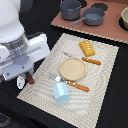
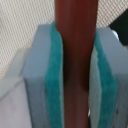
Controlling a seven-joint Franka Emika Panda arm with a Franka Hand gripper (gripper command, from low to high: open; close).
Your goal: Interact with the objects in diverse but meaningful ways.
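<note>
So the Panda arm had its gripper (image 1: 27,75) down at the woven placemat's (image 1: 107,80) edge on the exterior view's left, and the fingers (image 2: 45,95) were clamped on the thin dark-brown sausage-like stick (image 2: 75,60). The wrist view made that pretty clear: the stick ran straight through the gap with a teal pad pressed against each side of it, grey finger blocks behind the pads. In the exterior view you could only see a short reddish-brown stub of it poking out below the gripper, right at the mat's edge. A small white piece (image 1: 20,82) sat just beside that stub, further toward the exterior view's left, but it was too small for me to say whether it was the bone-shaped toy or part of the gripper. Everything else was on the placemat: a round tan plate (image 1: 73,68) near its middle, the ridged orange-yellow block (image 1: 87,48) toward the far side of the plate, and an orange-handled piece of cutlery (image 1: 91,61) lying between them, just beside the plate. Another orange-handled utensil (image 1: 72,84) lay along the plate's near side, with the light blue faceted cup (image 1: 61,92) standing upright just beside it, nearer the camera. Beyond the mat, on a brown board (image 1: 65,22) at the back of the dark bench (image 1: 115,115), two grey pots (image 1: 70,9) stood close together, well apart from the gripper.
</note>
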